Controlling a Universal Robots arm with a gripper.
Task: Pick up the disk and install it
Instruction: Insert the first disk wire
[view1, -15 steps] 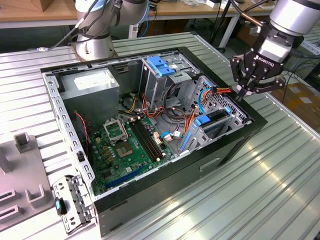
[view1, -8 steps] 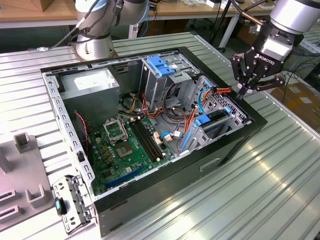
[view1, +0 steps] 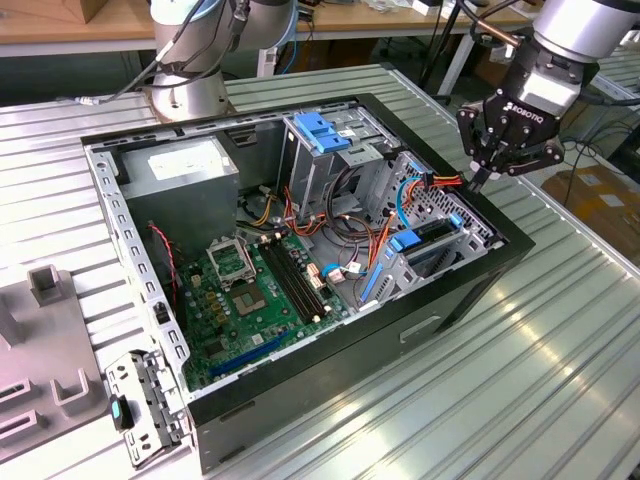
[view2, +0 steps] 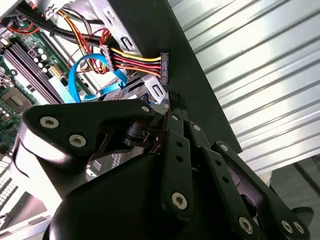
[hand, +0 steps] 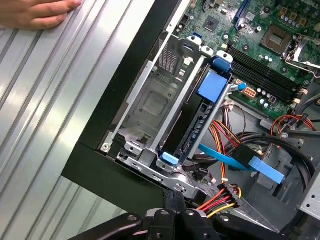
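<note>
The end effector (view1: 486, 178) hangs over the edge of the open computer case (view1: 300, 390), on the exterior view's right. Its 2 fingers are pinched tight together and hold nothing. The tips are just beside the plug (view2: 162, 65) with red, yellow and black wires. The disk (hand: 196, 122) stands on its thin side in a slot of the grey metal cage (hand: 150, 105) inside the case, with blue clips at both ends. The slot next to it is bare metal. The case lies on the ribbed bench (view1: 560, 350). A hand (hand: 40, 12) rests flat on the bench, apart from the case
</note>
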